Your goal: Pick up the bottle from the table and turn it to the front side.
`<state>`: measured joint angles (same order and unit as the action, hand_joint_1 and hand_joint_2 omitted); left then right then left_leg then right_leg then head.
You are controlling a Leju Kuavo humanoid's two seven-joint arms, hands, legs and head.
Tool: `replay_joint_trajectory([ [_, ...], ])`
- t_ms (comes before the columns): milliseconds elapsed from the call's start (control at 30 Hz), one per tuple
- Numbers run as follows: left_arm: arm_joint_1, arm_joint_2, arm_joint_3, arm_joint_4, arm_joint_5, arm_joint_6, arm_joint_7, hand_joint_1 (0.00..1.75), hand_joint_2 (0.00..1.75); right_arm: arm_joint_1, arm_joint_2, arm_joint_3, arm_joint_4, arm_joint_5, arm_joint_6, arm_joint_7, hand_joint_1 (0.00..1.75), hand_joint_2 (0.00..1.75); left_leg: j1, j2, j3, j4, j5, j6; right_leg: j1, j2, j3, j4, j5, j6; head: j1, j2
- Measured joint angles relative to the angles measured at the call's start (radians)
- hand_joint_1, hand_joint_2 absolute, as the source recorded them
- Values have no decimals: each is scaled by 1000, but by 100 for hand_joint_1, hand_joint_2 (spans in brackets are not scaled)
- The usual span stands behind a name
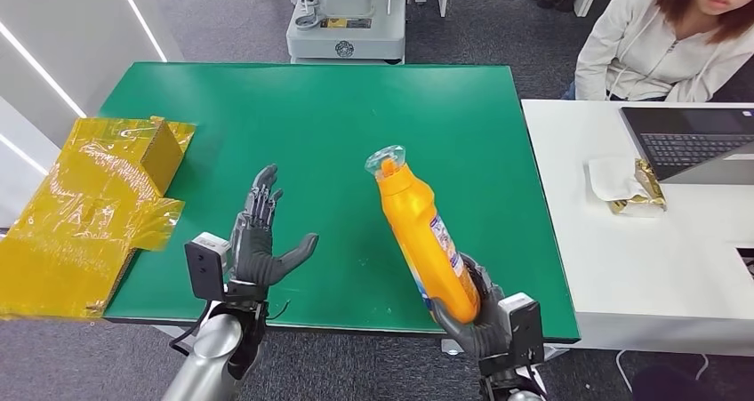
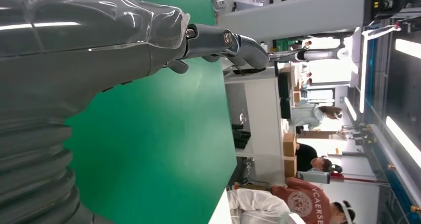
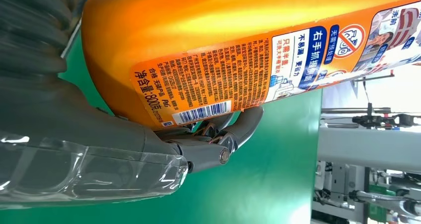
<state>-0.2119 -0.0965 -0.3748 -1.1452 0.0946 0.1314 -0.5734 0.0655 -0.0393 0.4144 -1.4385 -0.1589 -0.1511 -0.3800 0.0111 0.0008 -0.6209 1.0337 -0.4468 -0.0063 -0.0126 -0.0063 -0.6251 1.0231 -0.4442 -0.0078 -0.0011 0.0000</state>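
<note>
From the head view, the right hand (image 1: 476,316) grips the bottle (image 1: 425,236) by its base, lifted clear of the tabletop (image 1: 356,125) and tilted, likely for turning; the left hand (image 1: 264,241) hovers with fingers spread, empty. The left wrist view shows those fingers (image 2: 223,40) holding nothing. In the right wrist view the fingers (image 3: 233,129) curl under the barcode label, which suggests the front faces away.

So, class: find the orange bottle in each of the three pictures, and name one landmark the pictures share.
Head view: the orange bottle is right of centre, tilted, its base held in the right robot hand.
Left wrist view: the bottle is not in it.
Right wrist view: the bottle runs across the top, barcode label facing the camera.
Shared landmark: the green table.
</note>
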Motion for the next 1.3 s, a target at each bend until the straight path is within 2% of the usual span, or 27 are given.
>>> replay_joint_trajectory([
  [467,0,4,0,24,1,-7,11,0,175,0,0,-2,-7,10,0,-1,175,175,0,0,0,0,0,0,0,0,0,0,0,0,0,0],
  [533,-3,5,0,26,9,-39,30,0,175,-2,0,-3,-8,24,1,-7,175,175,0,0,0,0,0,0,0,0,0,0,0,0,0,0],
  [600,-15,6,0,36,30,-112,72,0,175,-19,0,-6,-10,59,5,-16,175,175,0,0,0,0,0,0,0,0,0,0,0,0,0,0],
  [700,-66,6,0,73,51,-222,132,0,175,-83,-3,-14,-11,122,22,-19,175,175,0,0,0,0,1,0,0,1,0,0,2,0,0,0],
  [900,-203,21,0,164,88,-301,182,0,175,-224,-28,-10,21,188,48,-22,175,175,0,0,0,0,4,-2,0,1,0,0,4,0,0,0],
  [1067,-347,47,0,254,201,-425,235,0,175,-342,-33,31,128,196,48,-55,175,175,0,0,0,0,6,-3,0,1,0,1,5,-1,0,0],
  [1167,-428,52,0,300,243,-443,250,0,175,-403,-33,59,192,182,43,-75,175,175,0,0,0,0,6,-3,0,0,0,1,6,-2,0,0],
  [1300,-488,51,0,346,279,-454,250,0,175,-439,-33,86,236,172,29,-76,175,175,0,0,0,0,6,-3,0,0,-1,1,5,-2,0,0],
])
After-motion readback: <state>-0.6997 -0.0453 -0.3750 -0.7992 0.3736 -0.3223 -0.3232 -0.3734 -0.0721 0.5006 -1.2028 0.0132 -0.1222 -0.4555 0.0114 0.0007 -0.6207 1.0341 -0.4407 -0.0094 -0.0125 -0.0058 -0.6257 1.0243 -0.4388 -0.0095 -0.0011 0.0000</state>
